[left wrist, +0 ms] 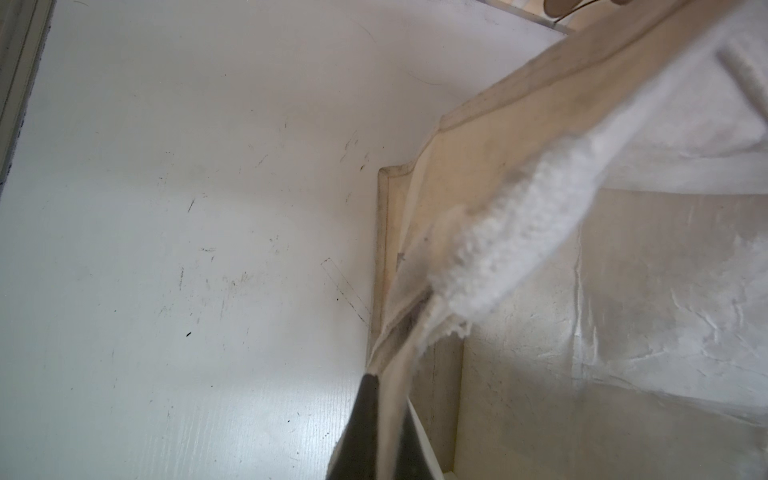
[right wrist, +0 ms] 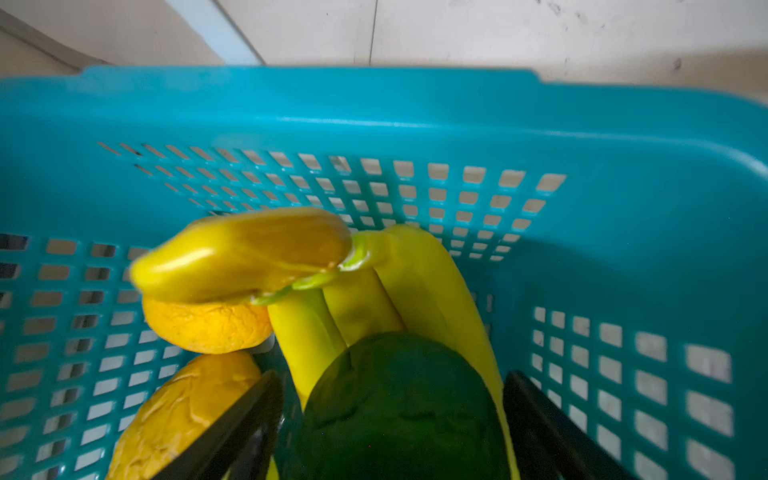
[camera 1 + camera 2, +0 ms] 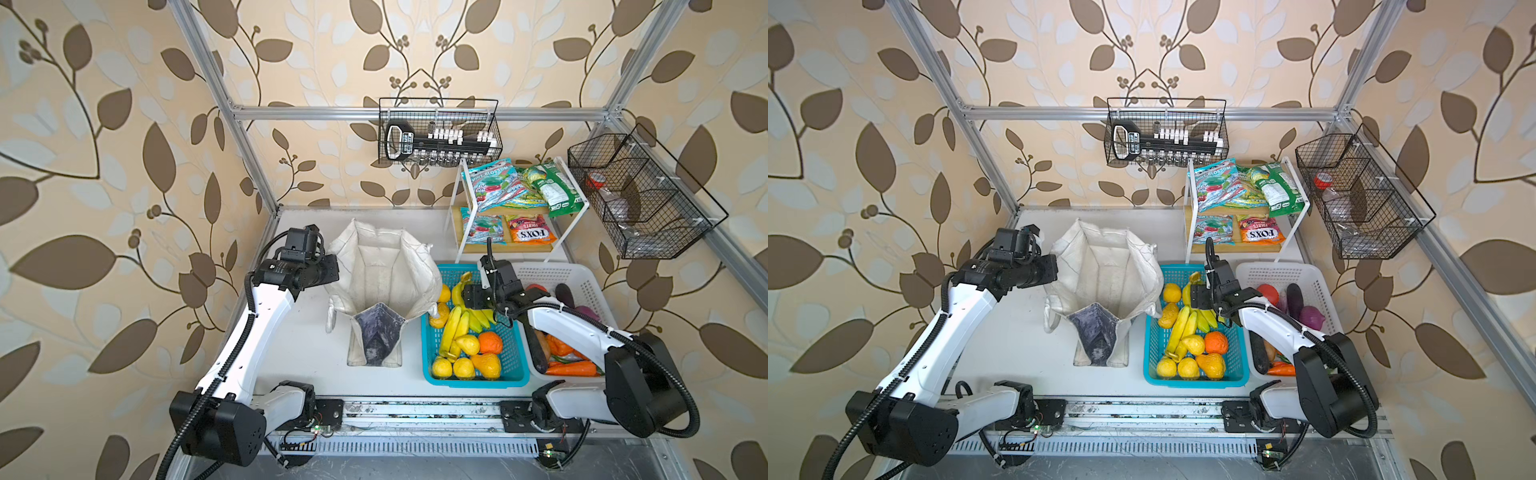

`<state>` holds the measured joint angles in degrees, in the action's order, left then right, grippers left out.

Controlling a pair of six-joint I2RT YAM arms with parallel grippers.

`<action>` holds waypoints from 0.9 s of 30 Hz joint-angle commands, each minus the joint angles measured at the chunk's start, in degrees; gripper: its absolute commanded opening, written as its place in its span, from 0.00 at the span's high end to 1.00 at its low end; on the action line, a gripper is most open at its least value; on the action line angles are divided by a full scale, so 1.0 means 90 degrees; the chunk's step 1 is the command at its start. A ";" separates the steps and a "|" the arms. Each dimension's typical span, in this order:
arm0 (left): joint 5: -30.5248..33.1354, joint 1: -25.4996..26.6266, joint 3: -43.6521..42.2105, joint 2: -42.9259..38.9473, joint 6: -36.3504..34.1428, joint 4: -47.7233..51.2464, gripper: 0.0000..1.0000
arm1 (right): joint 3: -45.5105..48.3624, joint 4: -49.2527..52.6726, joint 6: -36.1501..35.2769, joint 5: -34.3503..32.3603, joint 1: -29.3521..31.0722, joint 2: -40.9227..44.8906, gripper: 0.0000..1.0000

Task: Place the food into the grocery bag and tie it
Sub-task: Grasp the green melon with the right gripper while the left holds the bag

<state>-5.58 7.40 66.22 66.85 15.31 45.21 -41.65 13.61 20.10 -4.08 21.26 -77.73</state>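
The grocery bag (image 3: pixel 386 270) (image 3: pixel 1106 266) stands open at mid-table, and nothing shows inside it. My left gripper (image 3: pixel 332 266) (image 1: pixel 384 382) is shut on the bag's left rim, with fabric (image 1: pixel 498 257) pinched between its fingers. My right gripper (image 3: pixel 473 297) (image 2: pixel 392 374) hangs inside the turquoise basket (image 3: pixel 515 365) (image 2: pixel 415 112). Its jaws are open on either side of a green round fruit (image 2: pixel 399 415) lying on a banana bunch (image 2: pixel 415 282) (image 3: pixel 453 328). Lemons (image 3: pixel 442 368) and a yellow pear (image 3: pixel 468 344) lie nearby. Snack packets (image 3: pixel 498 187) sit on the rack.
A white basket (image 3: pixel 552 274) of vegetables stands right of the turquoise one, under my right arm. The white rack (image 3: pixel 457 216) at the back right also holds an orange FOX'S packet (image 3: pixel 530 235). Black wire baskets (image 3: pixel 440 133) (image 3: pixel 640 195) hang on the frame.
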 commanded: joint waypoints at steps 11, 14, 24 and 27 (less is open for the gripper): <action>-0.0113 -0.0057 -0.0032 -0.0140 -0.0109 -0.0089 1.00 | 0.0255 -0.0237 -0.0065 0.0130 0.0024 0.0237 0.40; -0.0118 -0.0059 -0.0053 -0.0153 -0.0090 -0.0121 1.00 | 0.0171 -0.0166 -0.0083 0.0257 0.0040 0.0397 0.43; -0.0141 -0.0057 -0.0056 -0.0135 -0.0098 -0.0114 1.00 | 0.0074 0.0476 -0.0115 0.0241 0.0105 0.1303 0.45; -0.0153 -0.0059 -0.0043 -0.0123 -0.0094 -0.0111 1.00 | -0.0154 0.0817 -0.0260 0.0373 0.0209 0.1649 0.46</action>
<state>-5.82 7.40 66.22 66.83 15.09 45.19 -40.27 17.04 19.38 -2.31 22.24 -65.54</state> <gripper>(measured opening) 0.048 0.616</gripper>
